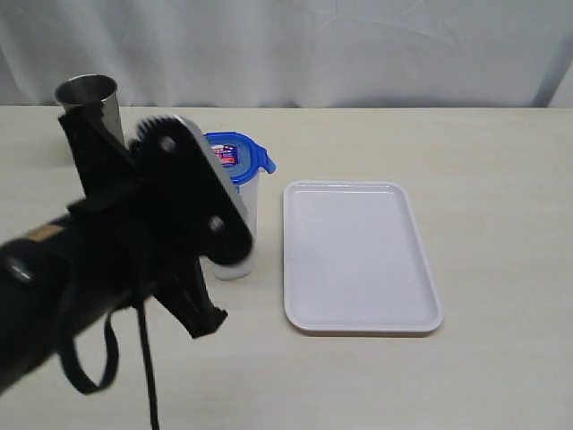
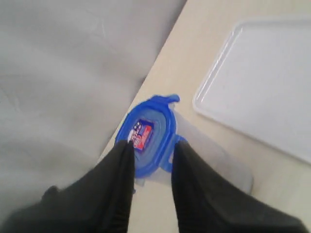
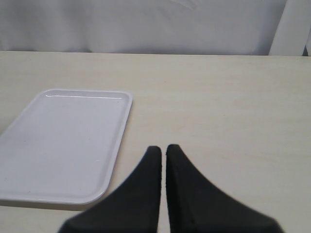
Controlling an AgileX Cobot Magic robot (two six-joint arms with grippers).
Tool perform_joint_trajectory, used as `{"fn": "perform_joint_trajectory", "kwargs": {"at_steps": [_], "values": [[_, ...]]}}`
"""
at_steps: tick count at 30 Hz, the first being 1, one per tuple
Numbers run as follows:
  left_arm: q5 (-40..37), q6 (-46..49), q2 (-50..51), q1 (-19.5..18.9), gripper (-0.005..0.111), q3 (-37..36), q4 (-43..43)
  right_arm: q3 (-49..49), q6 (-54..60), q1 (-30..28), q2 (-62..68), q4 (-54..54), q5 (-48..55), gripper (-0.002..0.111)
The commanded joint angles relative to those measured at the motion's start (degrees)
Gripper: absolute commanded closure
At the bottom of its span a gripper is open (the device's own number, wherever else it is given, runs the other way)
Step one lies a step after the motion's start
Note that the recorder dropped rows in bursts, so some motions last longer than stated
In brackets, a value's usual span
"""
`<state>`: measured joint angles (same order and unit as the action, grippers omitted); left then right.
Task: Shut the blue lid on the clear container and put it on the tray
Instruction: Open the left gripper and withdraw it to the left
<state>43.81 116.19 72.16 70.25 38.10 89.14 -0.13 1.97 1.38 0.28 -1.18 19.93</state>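
Note:
The blue lid [image 1: 235, 150] sits on top of the clear container [image 1: 242, 228], which stands upright on the table just left of the white tray [image 1: 362, 260]. In the left wrist view my left gripper [image 2: 151, 148] hangs over the lid [image 2: 153, 131]. Its jaws stand apart, one fingertip over the lid's sticker side, the other beside a flap; I cannot tell whether they touch. The container's wall [image 2: 214, 158] shows below the lid. My right gripper [image 3: 163, 149] is shut with nothing in it, low over the bare table beside the tray [image 3: 63, 141].
A steel cup [image 1: 89, 98] stands at the back left of the table, behind my left arm [image 1: 134, 242]. That arm hides much of the table's left side in the exterior view. A white curtain runs along the far edge.

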Motion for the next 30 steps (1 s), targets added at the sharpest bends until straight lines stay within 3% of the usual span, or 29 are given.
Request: {"fn": "perform_joint_trajectory", "kwargs": {"at_steps": [1, 5, 9, 12, 16, 20, 26, 30], "values": [[-16.7, -7.2, -7.8, -11.3, 0.086, -0.3, -2.1, 0.1, 0.2, 0.1, -0.3, 0.0, -0.2, 0.104], [-34.9, -12.2, -9.5, -26.0, 0.107, 2.1, -3.2, 0.1, 0.2, 0.1, -0.3, 0.0, -0.2, 0.104], [-57.2, -15.6, -7.0, -42.8, 0.107, 5.0, -2.4, 0.1, 0.2, 0.1, -0.3, 0.0, -0.2, 0.104], [-71.9, -15.9, -3.6, -54.8, 0.107, 7.5, 2.9, 0.1, 0.2, 0.1, -0.3, 0.0, -0.2, 0.104], [-87.0, -13.7, 1.8, -66.2, 0.107, 8.9, 7.6, 0.1, 0.2, 0.1, -0.3, 0.0, -0.2, 0.104], [-95.4, -9.2, 8.5, -71.1, 0.107, 9.0, 10.8, 0.1, 0.2, 0.1, -0.3, 0.0, -0.2, 0.104], [-96.2, -0.7, 16.3, -70.9, 0.107, 9.2, 10.8, 0.1, 0.2, 0.1, -0.3, 0.0, -0.2, 0.104], [-96.4, -0.7, 20.4, -70.9, 0.107, 11.0, 10.8, 0.1, 0.2, 0.1, -0.3, 0.0, -0.2, 0.104]]}}
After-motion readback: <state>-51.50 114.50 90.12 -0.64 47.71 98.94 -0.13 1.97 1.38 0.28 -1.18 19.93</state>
